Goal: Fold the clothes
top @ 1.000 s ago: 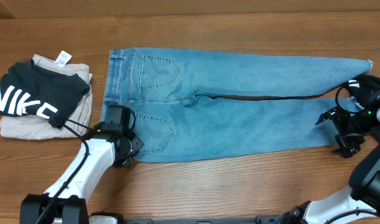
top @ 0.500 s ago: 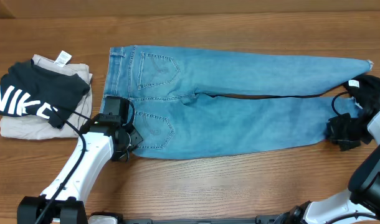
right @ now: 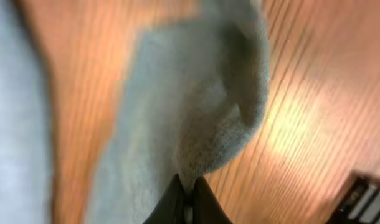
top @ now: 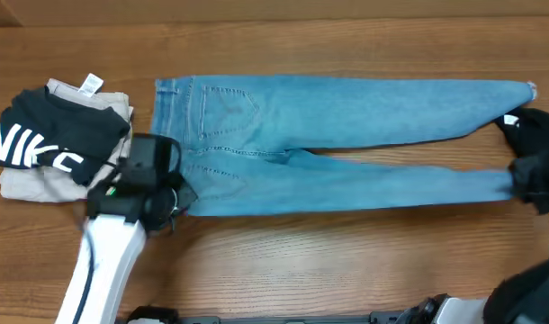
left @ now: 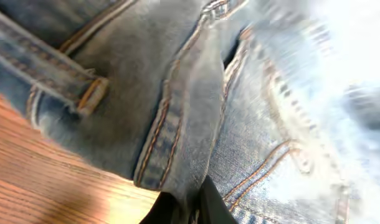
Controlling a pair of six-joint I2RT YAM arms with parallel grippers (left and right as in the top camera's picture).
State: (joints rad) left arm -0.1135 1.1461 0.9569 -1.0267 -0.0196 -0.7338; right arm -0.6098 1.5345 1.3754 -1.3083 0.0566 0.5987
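Jeans (top: 364,108): lengthwise on table (top: 346,261), waist left. Left gripper (left: 189,208) clamps near waistband corner; right gripper (right: 189,202) clamps near hem, blurred overhead. Black top (top: 40,135) on beige garment (top: 31,184), left, lettering cut off.

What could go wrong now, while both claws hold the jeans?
The right claw pinches only a thin edge of one leg of the jeans, so the cloth may slip out. The left claw grips the waist close to the black top; the arm might nudge that pile.
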